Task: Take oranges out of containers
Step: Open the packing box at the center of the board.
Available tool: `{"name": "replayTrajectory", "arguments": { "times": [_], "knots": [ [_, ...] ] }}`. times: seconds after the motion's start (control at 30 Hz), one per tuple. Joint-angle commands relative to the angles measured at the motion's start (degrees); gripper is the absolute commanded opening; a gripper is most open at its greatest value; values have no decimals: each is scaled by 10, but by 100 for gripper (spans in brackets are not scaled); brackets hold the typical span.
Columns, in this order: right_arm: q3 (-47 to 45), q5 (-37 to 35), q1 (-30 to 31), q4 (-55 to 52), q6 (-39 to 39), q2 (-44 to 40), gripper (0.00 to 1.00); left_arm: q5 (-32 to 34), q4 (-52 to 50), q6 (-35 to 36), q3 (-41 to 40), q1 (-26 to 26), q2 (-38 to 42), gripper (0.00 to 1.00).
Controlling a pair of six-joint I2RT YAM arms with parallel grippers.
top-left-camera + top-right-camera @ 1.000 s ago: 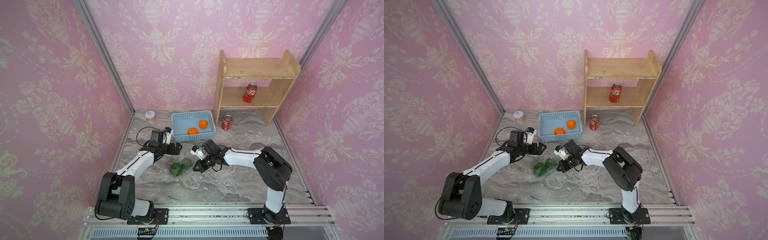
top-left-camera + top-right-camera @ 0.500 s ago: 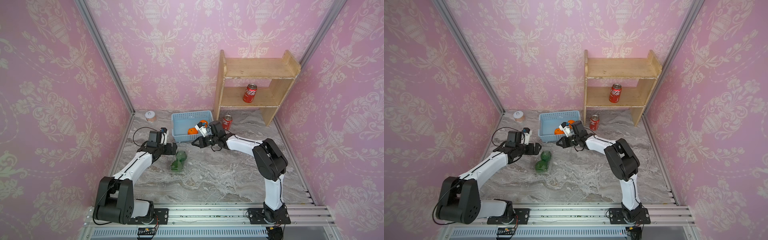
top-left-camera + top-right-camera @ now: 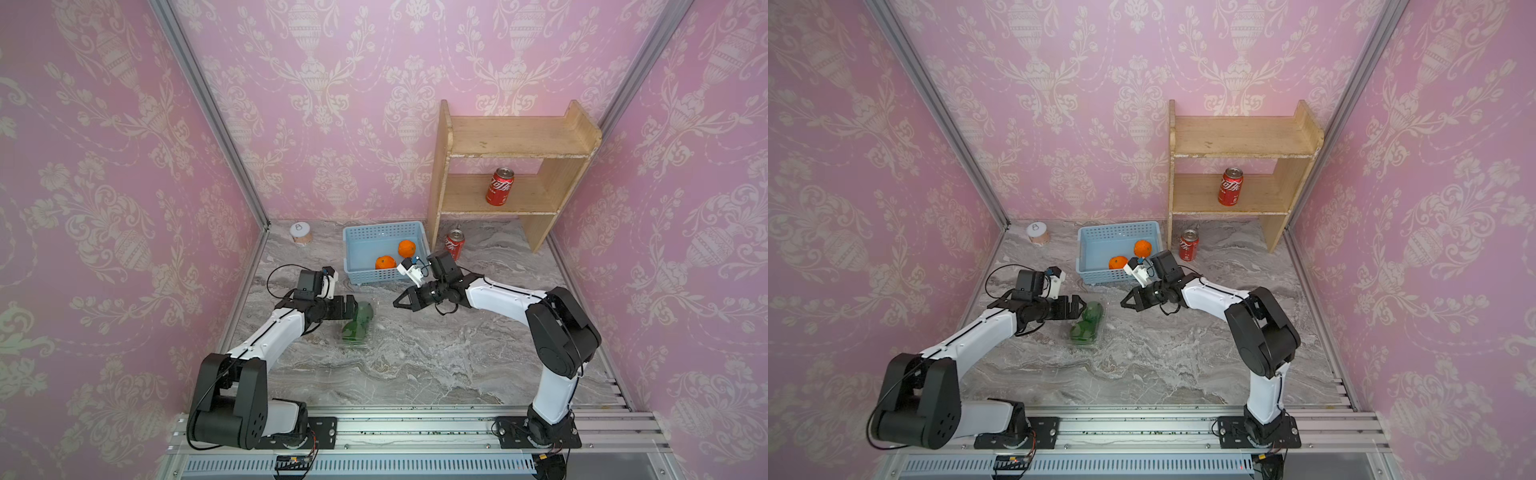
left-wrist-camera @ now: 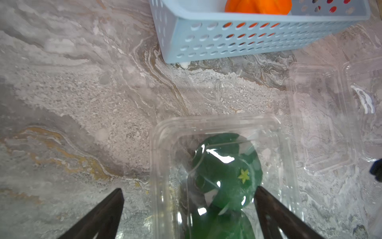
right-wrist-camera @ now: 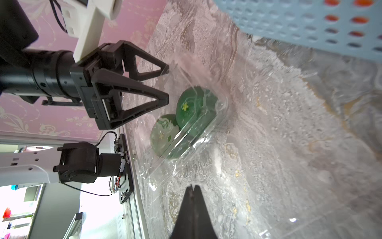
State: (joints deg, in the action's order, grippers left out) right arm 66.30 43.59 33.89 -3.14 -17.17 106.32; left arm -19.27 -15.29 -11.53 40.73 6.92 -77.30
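Now green oranges in container, just ahead of spread left jaws.

Pink damask walls, grey veined tabletop, light-blue basket, orange fruits, dark green fruits, red cans

- Tabletop: grey marble-look, matt, veined w/ tan streaks.
- Container: thin clear plastic, glossy, glare spots.
- Green oranges: smooth, shiny.
- Basket: pale-blue perforated plastic, satin.
- Shelf: bare unpainted wood.
- Can: glossy red metal.
- Left tool: matt black plastic.
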Motion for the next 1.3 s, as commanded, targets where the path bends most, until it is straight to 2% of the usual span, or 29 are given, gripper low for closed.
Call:
{"name": "replayTrajectory", "arguments": {
  "times": [0.0,0.3,0.83,1.27],
  "knots": [
    [-20,14,28,45,-39,21,1,-42,-2,-30,-21,-2,12,99],
    [-15,7,56,112,-95,59,0,-73,10,-56,-41,1,22,99],
    [-3,1,62,115,-112,83,0,-106,77,-75,-47,15,-28,99],
    [4,2,63,110,-113,77,0,-112,91,-77,-47,23,-42,99]
  ]
}}
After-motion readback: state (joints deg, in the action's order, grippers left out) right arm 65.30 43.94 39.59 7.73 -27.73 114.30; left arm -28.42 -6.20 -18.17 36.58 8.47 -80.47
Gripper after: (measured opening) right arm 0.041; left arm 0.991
